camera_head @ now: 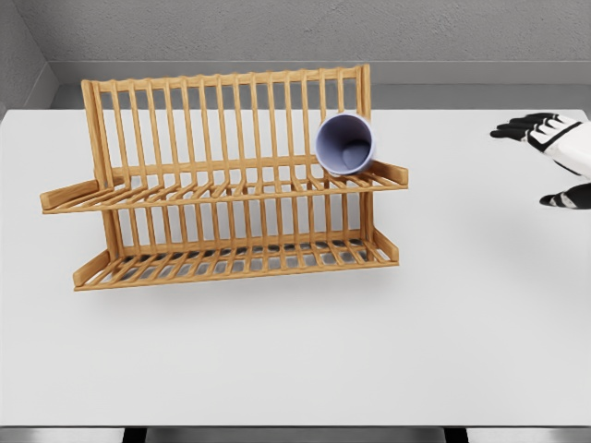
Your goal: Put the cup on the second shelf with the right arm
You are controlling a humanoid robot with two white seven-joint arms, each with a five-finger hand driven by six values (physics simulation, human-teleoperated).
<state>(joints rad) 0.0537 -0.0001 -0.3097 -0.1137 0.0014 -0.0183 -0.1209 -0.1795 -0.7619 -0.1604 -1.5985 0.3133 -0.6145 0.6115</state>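
Because the cup [344,144] lies on its side at the right end of the upper shelf [222,191], mouth turned toward you, your main worry is that it rolls. It rests against the rack's [222,185] back slats close to the right end, and a nudge to the bench [462,323] or the rack could, I judge, send it over that low end piece and down. Your right hand [554,148] is well apart from it, off at the far right edge, fingers spread and holding nothing, so any return sweep past that end is the likeliest cause of a knock. The left hand is out of view. The cup itself is pale lavender, smooth-walled and round, with a darker shadowed inside; no handle shows. Empty and light by the look of it, it would shift easily.
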